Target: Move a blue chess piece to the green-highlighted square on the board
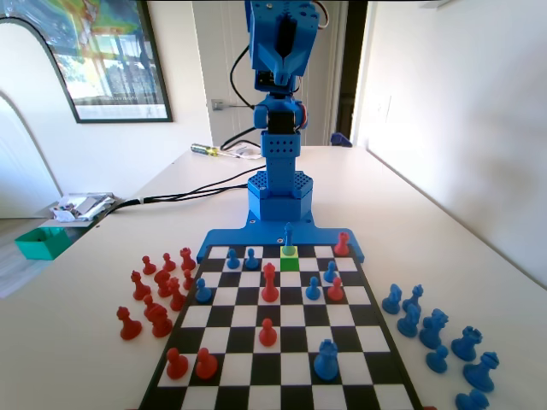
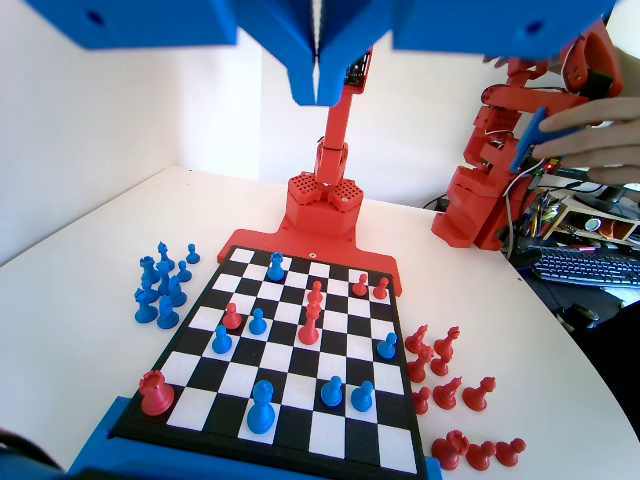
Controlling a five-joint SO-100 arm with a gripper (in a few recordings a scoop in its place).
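The slim blue chess piece stands upright on the green-highlighted square in the board's far row, just in front of the blue arm's base. In the wrist view the same piece stands in the board's near row. My gripper hangs high above the board, well clear of every piece. Its jaws are pressed together with only a thin seam between them, and nothing is held.
Red pieces and other blue pieces are scattered over the board, including a fat round-headed blue one. Spare red pieces lie left of the board and spare blue ones right. A green tray sits far left.
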